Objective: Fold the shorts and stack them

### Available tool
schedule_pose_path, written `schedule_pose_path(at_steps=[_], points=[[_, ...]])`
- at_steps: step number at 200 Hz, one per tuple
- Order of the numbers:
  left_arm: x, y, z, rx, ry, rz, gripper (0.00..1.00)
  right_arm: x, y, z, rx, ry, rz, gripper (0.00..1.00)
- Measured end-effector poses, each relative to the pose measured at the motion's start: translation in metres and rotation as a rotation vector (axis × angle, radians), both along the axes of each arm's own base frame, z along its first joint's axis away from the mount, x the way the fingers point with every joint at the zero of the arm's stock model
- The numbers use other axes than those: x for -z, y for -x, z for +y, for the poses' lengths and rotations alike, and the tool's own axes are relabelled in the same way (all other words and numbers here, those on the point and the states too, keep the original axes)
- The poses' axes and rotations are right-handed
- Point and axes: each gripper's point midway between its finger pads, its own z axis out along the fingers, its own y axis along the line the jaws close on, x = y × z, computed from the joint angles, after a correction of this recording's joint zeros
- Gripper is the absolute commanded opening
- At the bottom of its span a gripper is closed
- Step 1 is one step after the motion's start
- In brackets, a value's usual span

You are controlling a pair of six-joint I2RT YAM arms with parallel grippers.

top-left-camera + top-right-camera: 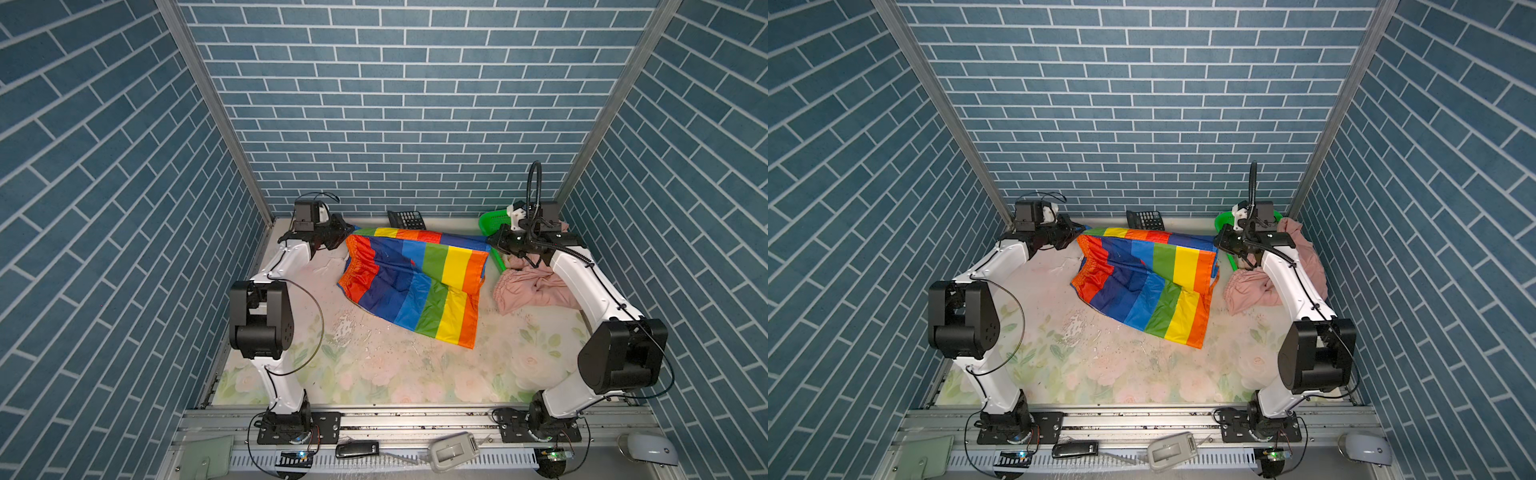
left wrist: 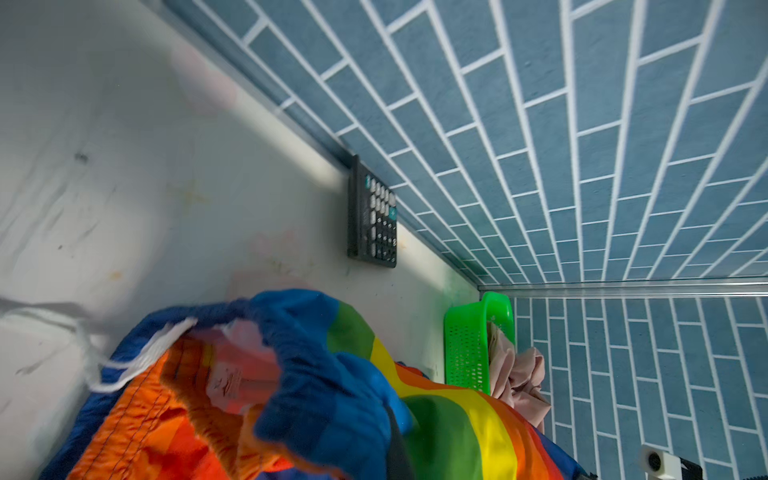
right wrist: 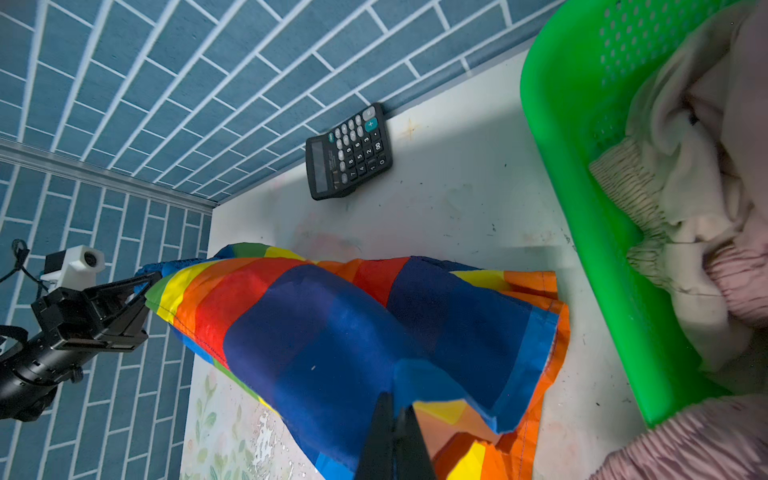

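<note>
The rainbow-striped shorts hang stretched along the back of the table, and their lower part drapes onto the floral mat. My left gripper is shut on the waistband end. In the left wrist view, blue gathered cloth and a white drawstring cover the jaws. My right gripper is shut on the blue hem end. Pink shorts lie crumpled under the right arm. Beige shorts sit in the basket.
A green mesh basket stands at the back right corner. A black calculator leans against the back wall. Brick-patterned walls close three sides. Small devices lie on the front rail.
</note>
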Motion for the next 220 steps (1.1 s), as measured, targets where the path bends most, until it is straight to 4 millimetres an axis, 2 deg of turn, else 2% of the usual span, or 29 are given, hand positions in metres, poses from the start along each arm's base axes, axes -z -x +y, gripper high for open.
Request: schedule_pose_path(at_steps=[21, 37, 47, 61, 91, 105, 118, 166, 185, 198, 220], points=[[-0.007, -0.003, -0.001, 0.013, -0.007, -0.045, 0.01, -0.004, 0.016, -0.001, -0.013, 0.006, -0.024, 0.00], [0.005, 0.003, -0.002, 0.024, -0.013, -0.041, 0.03, 0.011, 0.044, 0.002, -0.034, 0.001, -0.009, 0.00], [0.021, 0.013, -0.001, 0.031, -0.022, -0.016, 0.03, 0.030, 0.065, 0.006, -0.052, -0.002, 0.026, 0.00], [0.052, 0.031, 0.005, 0.029, -0.034, 0.048, 0.05, 0.067, 0.098, 0.016, -0.087, 0.004, 0.101, 0.00], [0.120, 0.078, 0.035, -0.027, -0.030, 0.220, 0.07, 0.150, 0.170, 0.040, -0.178, 0.021, 0.301, 0.00], [0.139, 0.097, 0.040, -0.039, -0.025, 0.280, 0.09, 0.175, 0.191, 0.041, -0.182, 0.020, 0.362, 0.00], [0.147, 0.106, 0.040, -0.040, -0.024, 0.307, 0.09, 0.187, 0.200, 0.038, -0.168, 0.016, 0.386, 0.00], [0.155, 0.115, 0.042, -0.057, -0.027, 0.308, 0.13, 0.194, 0.202, 0.035, -0.140, 0.001, 0.365, 0.00], [0.155, 0.121, 0.044, -0.070, -0.025, 0.312, 0.14, 0.190, 0.201, 0.033, -0.130, 0.014, 0.359, 0.00], [0.151, 0.121, 0.045, -0.077, -0.017, 0.307, 0.14, 0.178, 0.197, 0.032, -0.126, 0.027, 0.344, 0.00], [0.142, 0.114, 0.046, -0.090, -0.006, 0.284, 0.18, 0.137, 0.172, 0.031, -0.122, 0.067, 0.252, 0.00]])
